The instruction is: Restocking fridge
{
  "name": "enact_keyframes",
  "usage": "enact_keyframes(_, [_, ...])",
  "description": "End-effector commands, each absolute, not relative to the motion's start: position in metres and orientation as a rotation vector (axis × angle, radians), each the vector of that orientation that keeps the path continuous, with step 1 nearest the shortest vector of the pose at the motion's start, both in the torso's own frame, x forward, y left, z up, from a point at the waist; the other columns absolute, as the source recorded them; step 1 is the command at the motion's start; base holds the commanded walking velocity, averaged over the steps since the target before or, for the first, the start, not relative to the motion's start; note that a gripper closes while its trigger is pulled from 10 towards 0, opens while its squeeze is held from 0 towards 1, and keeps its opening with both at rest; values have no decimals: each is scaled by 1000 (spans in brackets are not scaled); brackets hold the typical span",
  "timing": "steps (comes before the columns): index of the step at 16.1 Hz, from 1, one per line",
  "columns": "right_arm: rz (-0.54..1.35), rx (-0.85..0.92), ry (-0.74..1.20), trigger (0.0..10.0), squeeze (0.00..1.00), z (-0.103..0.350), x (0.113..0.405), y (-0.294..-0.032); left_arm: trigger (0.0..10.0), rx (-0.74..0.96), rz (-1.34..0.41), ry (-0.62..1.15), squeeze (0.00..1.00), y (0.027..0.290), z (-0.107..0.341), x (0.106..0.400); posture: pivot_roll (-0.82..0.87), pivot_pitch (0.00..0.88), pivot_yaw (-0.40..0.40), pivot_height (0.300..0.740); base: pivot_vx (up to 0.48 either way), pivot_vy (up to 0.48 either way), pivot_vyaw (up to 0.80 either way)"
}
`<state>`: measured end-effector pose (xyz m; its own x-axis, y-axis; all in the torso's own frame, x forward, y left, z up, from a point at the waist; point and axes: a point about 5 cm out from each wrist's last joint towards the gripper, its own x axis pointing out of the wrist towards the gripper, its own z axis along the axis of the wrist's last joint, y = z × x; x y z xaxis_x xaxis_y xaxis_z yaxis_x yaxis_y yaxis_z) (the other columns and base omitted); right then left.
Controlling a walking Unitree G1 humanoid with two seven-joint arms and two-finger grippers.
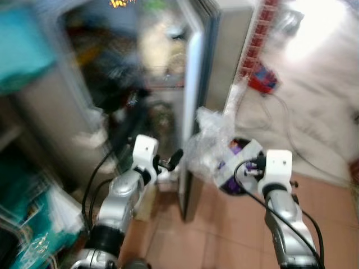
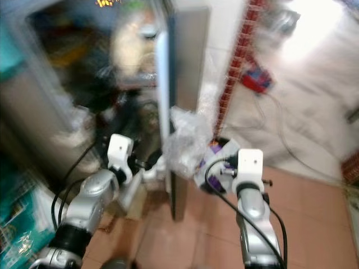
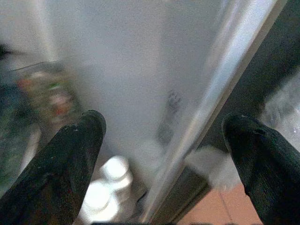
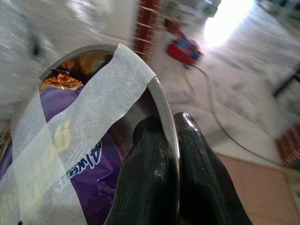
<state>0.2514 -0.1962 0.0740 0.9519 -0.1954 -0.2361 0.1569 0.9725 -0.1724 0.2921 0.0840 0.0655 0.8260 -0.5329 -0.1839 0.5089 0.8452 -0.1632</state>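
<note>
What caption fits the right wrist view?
Right tool pinching the rim of a taped metal bowl holding a purple packet.

silver arms | white wrist blocks | black cables | black jaws

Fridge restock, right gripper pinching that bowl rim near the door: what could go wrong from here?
1. The right gripper is shut on just the thin rim of the taped metal bowl holding purple packets; it may tip or slip.
2. The crinkled clear plastic bag hangs against the open fridge door's edge and could snag.
3. The left gripper, open, is beside that door edge; the head views are blurred, so it may bump it.
</note>
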Motion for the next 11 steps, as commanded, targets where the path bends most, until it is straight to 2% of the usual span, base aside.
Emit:
enact_keyframes(1, [-219,-166,234,10000,0,81,250,-206,10000,-105,-604,215,0,70,69,293,-6,0,0,740,409,0,0])
enact_keyframes(6, [-244,-164,254,10000,0,80,247,-207,10000,-85,-619,217,0,66,69,293,-5,0,7,740,406,0,-626])
enact_keyframes(9, [-255,-171,256,10000,0,80,246,-208,10000,-77,-623,219,0,66,68,292,-8,0,8,740,381,0,0])
enact_keyframes(11, [-286,-170,263,10000,0,80,245,-210,10000,-65,-615,227,0,65,66,292,-10,0,9,740,0,0,0])
